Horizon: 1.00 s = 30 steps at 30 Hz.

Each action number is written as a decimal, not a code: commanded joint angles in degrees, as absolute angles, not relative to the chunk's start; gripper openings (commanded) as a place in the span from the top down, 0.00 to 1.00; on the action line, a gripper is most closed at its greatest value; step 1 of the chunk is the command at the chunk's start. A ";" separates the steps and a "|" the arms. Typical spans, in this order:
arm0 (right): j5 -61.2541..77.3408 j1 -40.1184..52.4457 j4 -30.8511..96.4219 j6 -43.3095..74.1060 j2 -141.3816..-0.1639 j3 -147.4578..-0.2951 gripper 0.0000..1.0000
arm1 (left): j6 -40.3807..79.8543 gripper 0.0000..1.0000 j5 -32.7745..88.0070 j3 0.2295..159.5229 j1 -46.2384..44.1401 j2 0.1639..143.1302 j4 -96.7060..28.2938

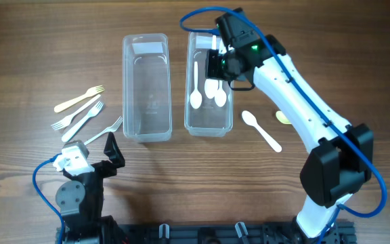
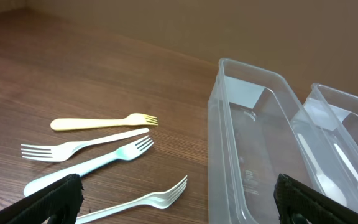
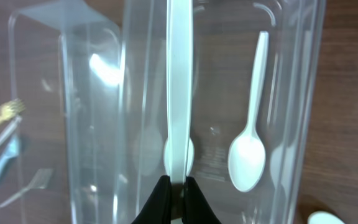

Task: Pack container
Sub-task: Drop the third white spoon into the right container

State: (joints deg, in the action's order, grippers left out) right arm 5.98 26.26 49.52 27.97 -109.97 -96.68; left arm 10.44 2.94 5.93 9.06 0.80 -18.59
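Two clear plastic containers stand side by side, the left one [image 1: 145, 88] without cutlery in it and the right one [image 1: 208, 125] holding white spoons [image 1: 196, 91]. My right gripper [image 1: 217, 68] hangs over the right container's far part, shut on the handle of a white spoon [image 3: 179, 93]. Two other spoons lie on that container's floor. One white spoon [image 1: 261, 130] lies on the table right of the containers. Several forks lie to the left: a yellow one [image 1: 78, 99], a white one [image 1: 76, 116] and others [image 2: 148, 198]. My left gripper [image 1: 107, 152] is open and empty near the front left.
A small yellowish object [image 1: 283, 118] lies on the table under the right arm. In the left wrist view the left container's near wall [image 2: 229, 155] stands right of the forks. Blue cables run along both arms.
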 commanded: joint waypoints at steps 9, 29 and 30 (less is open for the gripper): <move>1.67 26.26 49.84 13.19 -110.13 -97.34 0.23 | 10.76 0.00 3.60 5.67 8.84 0.38 -18.39; 1.04 11.84 66.30 -31.55 -106.50 -92.82 0.16 | 10.76 0.00 3.60 5.67 8.84 0.38 -18.39; 1.02 11.29 65.23 -31.94 -106.50 -91.39 0.16 | 10.76 0.00 3.60 5.67 8.84 0.38 -18.39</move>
State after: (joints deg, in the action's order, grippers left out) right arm 0.16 12.97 66.76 -21.65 -108.20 -95.35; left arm 10.44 2.94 5.93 9.06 0.80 -18.57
